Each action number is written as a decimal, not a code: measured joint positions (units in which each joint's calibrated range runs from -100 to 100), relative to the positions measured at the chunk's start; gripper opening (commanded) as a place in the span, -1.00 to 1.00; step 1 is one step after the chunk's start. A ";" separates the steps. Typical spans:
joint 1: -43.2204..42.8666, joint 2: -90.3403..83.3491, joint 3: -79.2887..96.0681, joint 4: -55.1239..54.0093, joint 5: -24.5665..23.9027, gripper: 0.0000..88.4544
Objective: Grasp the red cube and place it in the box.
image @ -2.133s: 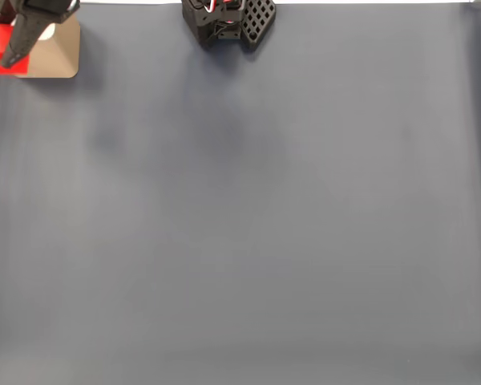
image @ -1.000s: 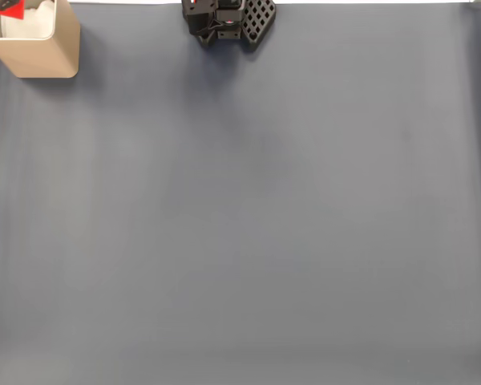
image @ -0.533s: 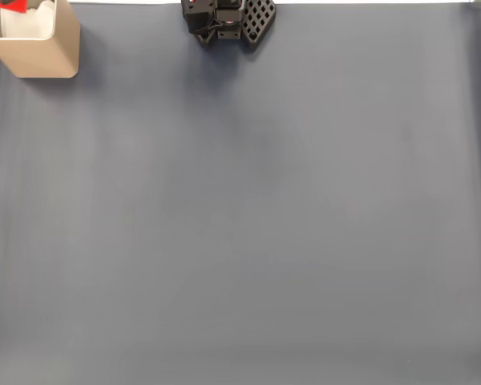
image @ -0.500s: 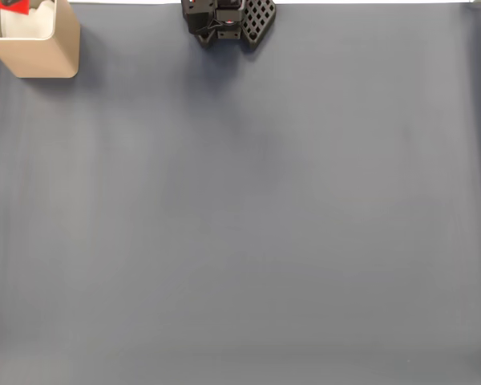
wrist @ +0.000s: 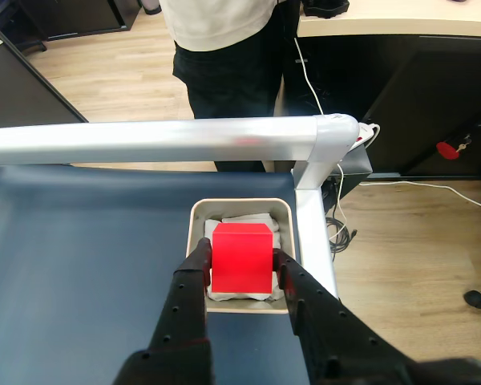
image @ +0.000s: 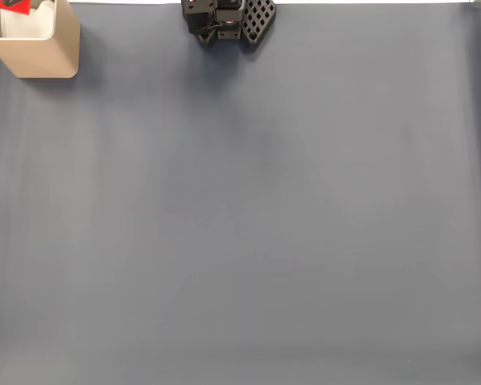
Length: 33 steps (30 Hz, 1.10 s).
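Observation:
In the wrist view the red cube (wrist: pixel 240 257) sits between my two black fingers, and the gripper (wrist: pixel 240 258) is shut on it. The cube hangs directly over the open top of the tan box (wrist: pixel 242 205), whose whitish inside shows around it. In the fixed view the box (image: pixel 44 52) stands at the mat's top left corner. A sliver of the red cube (image: pixel 8 4) shows above its opening at the frame's edge.
The black arm base (image: pixel 224 20) sits at the top middle of the dark blue mat (image: pixel 248 208). In the wrist view a silver rail (wrist: pixel 168 140) borders the table just behind the box, and a person (wrist: pixel 224 48) stands beyond it.
About two seconds ago the gripper held the cube in front of the box's left wall. It has since moved over the opening. Over the last second nothing visibly changed.

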 measured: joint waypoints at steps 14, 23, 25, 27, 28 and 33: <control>0.00 0.00 0.00 -0.24 0.00 -0.11; 0.00 0.00 0.99 0.00 0.49 0.15; 0.00 0.00 0.99 0.08 0.49 0.17; 0.00 0.00 0.99 0.08 0.49 0.17; 0.00 0.00 0.99 0.08 0.49 0.18; 0.00 0.00 0.99 0.08 0.54 0.18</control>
